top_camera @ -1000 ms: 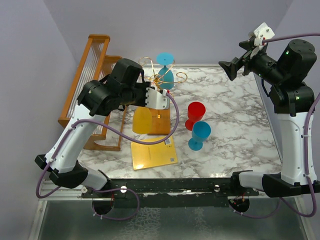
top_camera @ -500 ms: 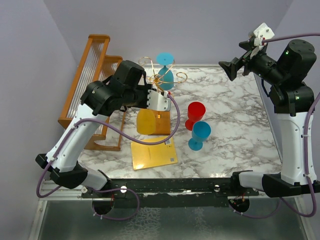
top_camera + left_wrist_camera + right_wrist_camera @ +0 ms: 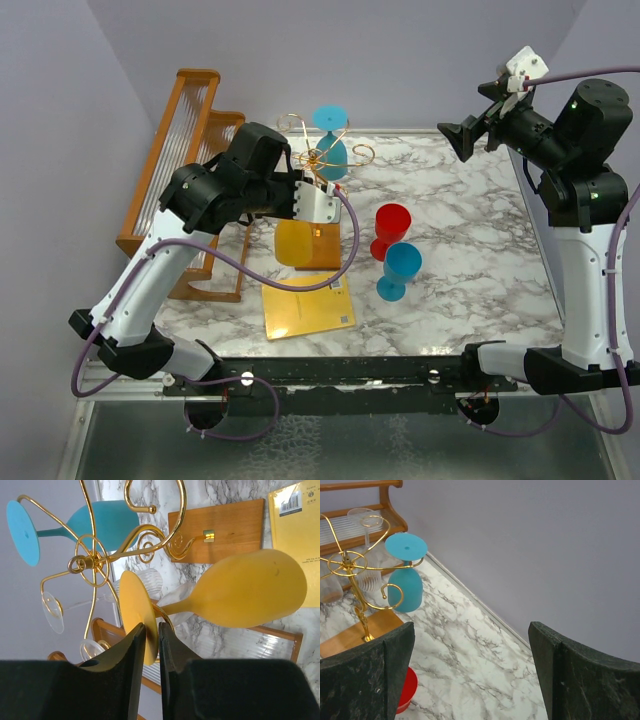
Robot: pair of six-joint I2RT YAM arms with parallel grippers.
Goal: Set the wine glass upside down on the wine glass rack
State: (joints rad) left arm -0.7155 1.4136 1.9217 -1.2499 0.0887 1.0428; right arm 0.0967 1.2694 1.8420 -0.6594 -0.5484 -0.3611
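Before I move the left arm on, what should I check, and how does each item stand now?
1. Left gripper opening to let go of the yellow wine glass, at its foot: ok.
2. Glass upside down, parallel to the hung teal wine glass: ok.
3. Stem seated in a curl of the wine glass rack: cannot tell.
4. Right gripper open, away from the rack: ok.
5. Red wine glass and blue wine glass apart from the rack: ok.
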